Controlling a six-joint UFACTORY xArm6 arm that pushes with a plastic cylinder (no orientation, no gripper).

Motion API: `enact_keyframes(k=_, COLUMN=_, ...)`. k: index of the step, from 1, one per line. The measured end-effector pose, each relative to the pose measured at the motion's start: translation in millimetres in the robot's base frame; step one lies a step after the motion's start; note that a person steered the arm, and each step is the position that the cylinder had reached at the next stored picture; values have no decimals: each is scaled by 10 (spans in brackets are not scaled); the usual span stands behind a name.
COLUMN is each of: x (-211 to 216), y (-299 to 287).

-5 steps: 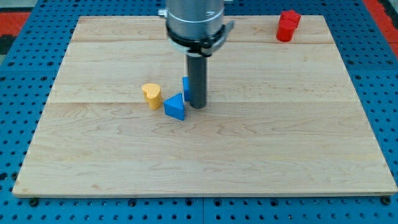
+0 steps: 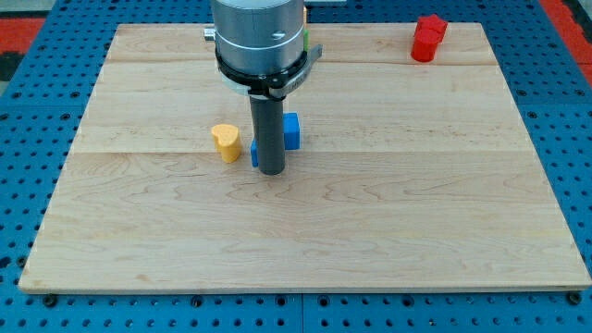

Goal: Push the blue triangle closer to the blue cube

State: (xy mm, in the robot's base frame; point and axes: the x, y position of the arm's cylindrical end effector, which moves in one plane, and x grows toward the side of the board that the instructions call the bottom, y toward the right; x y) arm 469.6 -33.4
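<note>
My tip (image 2: 269, 170) rests on the wooden board (image 2: 296, 231) a little left of the board's middle. The blue triangle (image 2: 253, 154) is almost wholly hidden behind the rod; only a thin blue sliver shows at the rod's left edge. The blue cube (image 2: 292, 130) shows at the rod's right side, just above and right of my tip, partly covered by the rod. The triangle and the cube look very close together, but the rod hides whether they touch.
A yellow heart-shaped block (image 2: 225, 142) stands just left of the rod. A red block (image 2: 427, 37) sits at the board's top right corner. A blue pegboard (image 2: 37, 111) surrounds the board.
The rod has moved left and slightly down. It now covers the blue triangle, which was in plain sight before, and it has uncovered more of the blue cube on its right.
</note>
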Motion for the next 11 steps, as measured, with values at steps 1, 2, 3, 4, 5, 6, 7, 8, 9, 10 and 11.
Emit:
enact_keyframes(k=1, x=0, y=-86)
enact_keyframes(k=2, x=0, y=-176)
enact_keyframes(k=3, x=0, y=-268)
enact_keyframes(k=4, x=0, y=-324)
enact_keyframes(k=5, x=0, y=-326)
enact_keyframes(k=6, x=1, y=-326)
enact_keyframes(k=7, x=1, y=-326)
enact_keyframes(k=8, x=-27, y=-469)
enact_keyframes(k=9, x=-48, y=-550)
enact_keyframes(k=10, x=-48, y=-253)
enact_keyframes(k=11, x=-212, y=-276)
